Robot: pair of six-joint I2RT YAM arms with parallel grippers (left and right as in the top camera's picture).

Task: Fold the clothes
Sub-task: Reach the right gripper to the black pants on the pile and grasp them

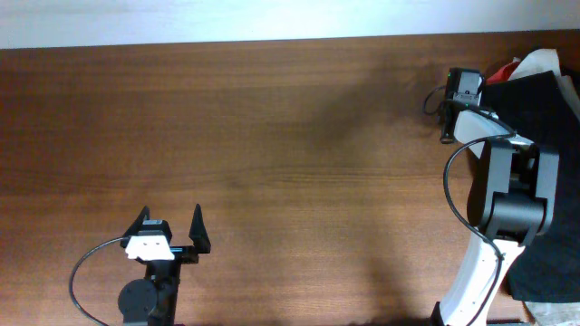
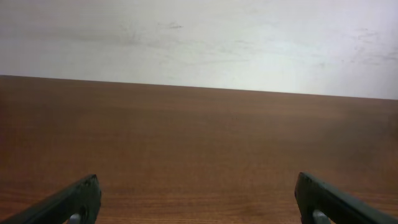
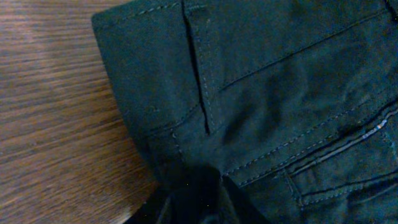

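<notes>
Dark trousers (image 3: 267, 81) with stitched seams and a pocket fill most of the right wrist view, their edge lying on the wooden table. In the overhead view they are the black cloth (image 1: 544, 109) at the table's right edge. My right gripper (image 3: 200, 198) is at the bottom of its view, shut on a bunched fold of the trousers near their edge. In the overhead view the right arm (image 1: 507, 186) hides its fingers. My left gripper (image 1: 169, 228) is open and empty at the front left, also seen in the left wrist view (image 2: 199, 199) above bare table.
White cloth (image 1: 542, 62) and red cloth (image 1: 504, 71) lie with the black cloth at the far right. More black cloth (image 1: 548, 263) hangs near the right arm's base. The brown wooden table (image 1: 272, 136) ends at a pale wall (image 2: 199, 37).
</notes>
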